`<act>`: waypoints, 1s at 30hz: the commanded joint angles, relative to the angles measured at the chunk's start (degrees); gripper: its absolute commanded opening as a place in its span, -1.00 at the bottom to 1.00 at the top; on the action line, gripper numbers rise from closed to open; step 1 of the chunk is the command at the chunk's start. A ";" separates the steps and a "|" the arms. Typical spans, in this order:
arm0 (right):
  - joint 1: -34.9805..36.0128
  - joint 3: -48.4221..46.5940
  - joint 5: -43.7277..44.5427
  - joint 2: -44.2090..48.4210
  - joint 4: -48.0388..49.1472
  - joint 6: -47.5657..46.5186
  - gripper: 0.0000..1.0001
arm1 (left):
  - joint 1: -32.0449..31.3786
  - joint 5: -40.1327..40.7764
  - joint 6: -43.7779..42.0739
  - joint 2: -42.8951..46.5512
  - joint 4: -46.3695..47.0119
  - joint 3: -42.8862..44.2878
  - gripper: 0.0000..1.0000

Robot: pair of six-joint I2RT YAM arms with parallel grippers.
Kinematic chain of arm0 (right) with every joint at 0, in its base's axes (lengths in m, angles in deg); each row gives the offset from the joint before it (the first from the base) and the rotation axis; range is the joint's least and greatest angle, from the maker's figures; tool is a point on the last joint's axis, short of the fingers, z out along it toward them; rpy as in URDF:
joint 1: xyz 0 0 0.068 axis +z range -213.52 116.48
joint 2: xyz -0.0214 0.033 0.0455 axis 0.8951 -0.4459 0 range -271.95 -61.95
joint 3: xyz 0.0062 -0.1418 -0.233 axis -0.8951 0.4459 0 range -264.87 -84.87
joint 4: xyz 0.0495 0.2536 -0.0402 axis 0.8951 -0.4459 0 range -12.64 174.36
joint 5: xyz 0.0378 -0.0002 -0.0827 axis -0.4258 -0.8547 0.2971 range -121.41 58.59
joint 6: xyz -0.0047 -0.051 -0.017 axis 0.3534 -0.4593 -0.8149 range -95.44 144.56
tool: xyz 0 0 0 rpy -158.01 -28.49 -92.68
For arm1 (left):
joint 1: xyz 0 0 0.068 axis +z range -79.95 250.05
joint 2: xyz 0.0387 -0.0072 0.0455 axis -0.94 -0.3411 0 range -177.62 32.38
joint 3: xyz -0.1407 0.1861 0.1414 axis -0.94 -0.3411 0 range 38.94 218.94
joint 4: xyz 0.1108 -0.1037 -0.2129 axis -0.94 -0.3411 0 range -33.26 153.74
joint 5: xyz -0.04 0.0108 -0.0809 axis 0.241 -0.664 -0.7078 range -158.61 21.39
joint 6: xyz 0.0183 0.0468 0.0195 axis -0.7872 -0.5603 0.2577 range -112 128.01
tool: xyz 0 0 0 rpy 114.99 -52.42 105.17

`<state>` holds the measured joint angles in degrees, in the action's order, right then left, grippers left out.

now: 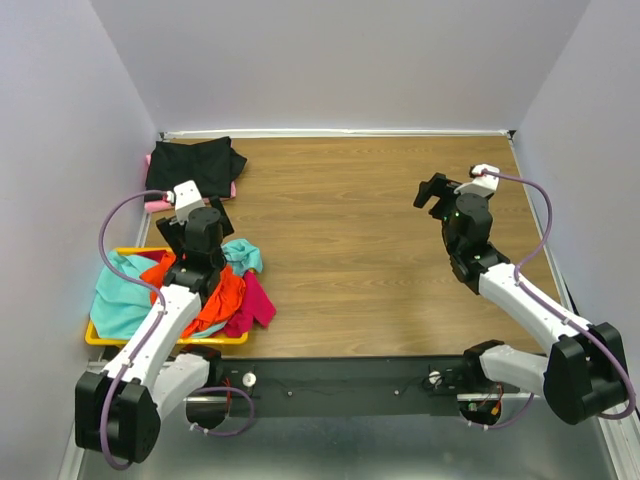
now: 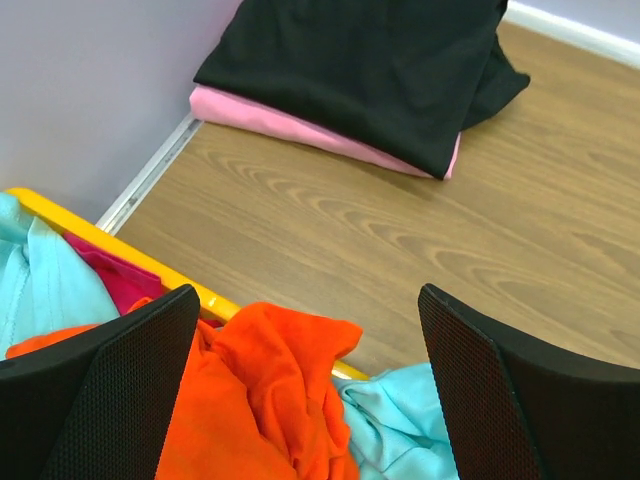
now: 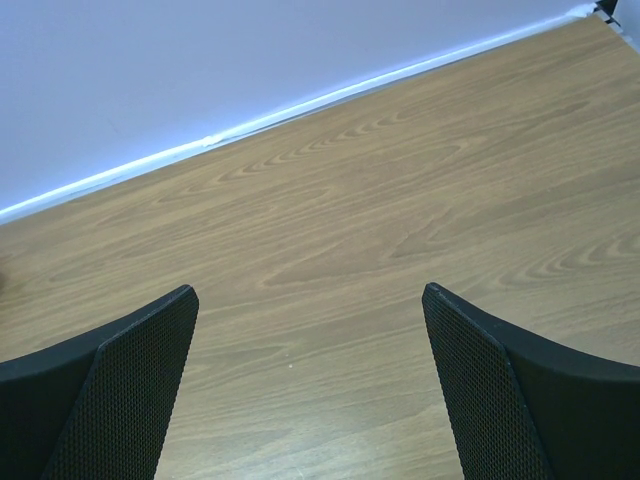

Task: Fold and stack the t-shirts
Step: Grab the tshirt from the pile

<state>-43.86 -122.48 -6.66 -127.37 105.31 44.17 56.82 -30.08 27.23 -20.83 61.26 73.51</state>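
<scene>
The left claw [image 2: 308, 296] stands wide, its two black fingers [image 2: 120, 390] spread apart with nothing between them. It hangs over the far edge of a shallow yellow tray [image 1: 100, 340] at the near left of the wooden worktop [image 1: 350, 230]. Right under it lies the orange t-shirt [image 2: 270, 390], crumpled and draped over the tray's far rim. The fingers do not touch the cloth.

The teal t-shirt [image 1: 120, 300] is heaped in the left part of the tray, and more teal cloth shows just right of the orange one (one shirt or two, the pictures do not settle). The magenta t-shirt [image 1: 258, 300] spills over the tray's right side onto the worktop.

In the far left corner, well apart from the tray, the black t-shirt [image 2: 370, 70] lies folded on top of the pale pink t-shirt [image 2: 290, 125], whose edge shows along the near side and at the left. The black one is loosely squared, with one corner sticking out to the right.

The right claw [image 3: 310, 292] is also wide and holds nothing. It hovers above bare wood on the right side of the worktop, towards the far wall and well apart from all the shirts.
</scene>
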 commanded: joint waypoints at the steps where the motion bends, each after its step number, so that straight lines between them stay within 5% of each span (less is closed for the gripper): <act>1: 0.03 -0.36 1.88 0.83 -1.17 1.30 1.00 | -0.04 -0.20 -0.77 -2.24 -1.38 2.70 0.97; 14: -0.15 0.69 -0.84 3.38 -2.49 2.62 1.00 | -0.04 -0.56 17.94 -16.04 -28.01 15.54 0.94; 27: -0.06 1.04 -3.31 5.93 -3.55 4.20 1.00 | -0.39 -5.38 27.27 -13.50 -31.53 9.73 0.94; 30: -0.06 0.95 -3.22 5.84 -3.55 4.20 1.00 | -1.62 -5.56 28.32 -13.94 -32.59 9.91 0.73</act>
<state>-43.86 -122.26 -9.04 -122.26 103.34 47.41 56.34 -34.39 51.97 -35.39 30.73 83.93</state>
